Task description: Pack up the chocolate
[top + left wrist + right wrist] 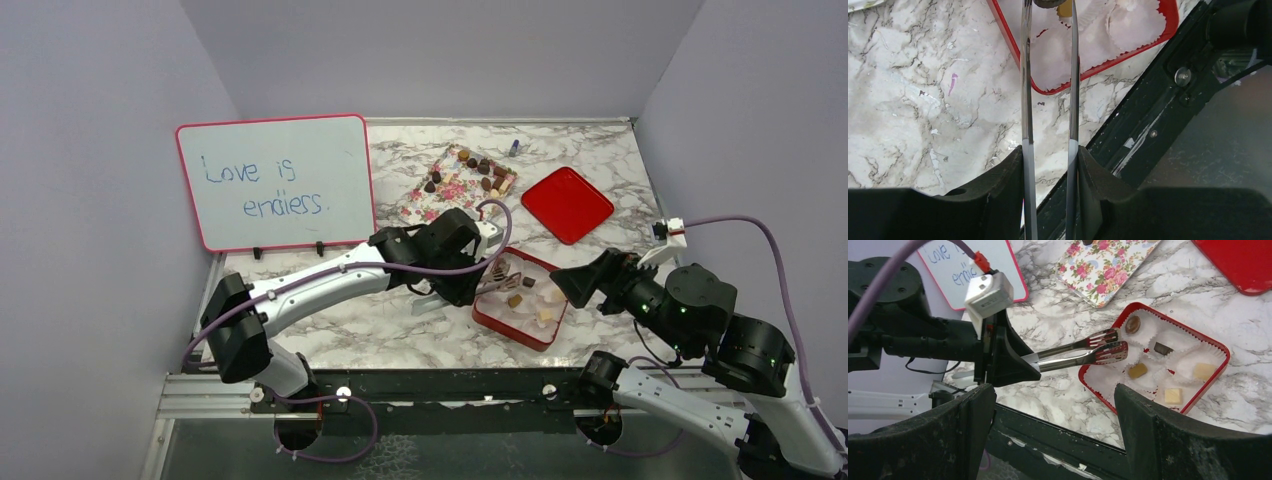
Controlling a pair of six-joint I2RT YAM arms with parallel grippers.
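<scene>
My left gripper (470, 262) is shut on metal tongs (505, 272), whose tips reach over the red box (497, 322) of white paper cups. In the right wrist view the tongs (1083, 351) end just short of a round brown chocolate (1133, 324) lying in a cup. The box also holds a dark piece (1161, 348), a light brown one (1137, 371) and two cream ones (1205, 371). More chocolates (487, 168) lie on the floral tray (430, 205). My right gripper (575, 283) is open and empty at the box's right side.
A red lid (567, 204) lies right of the floral tray. A whiteboard (275, 182) stands at the back left. A small blue-capped object (514, 147) lies by the back wall. The table's black front rail (1148, 115) runs close to the box.
</scene>
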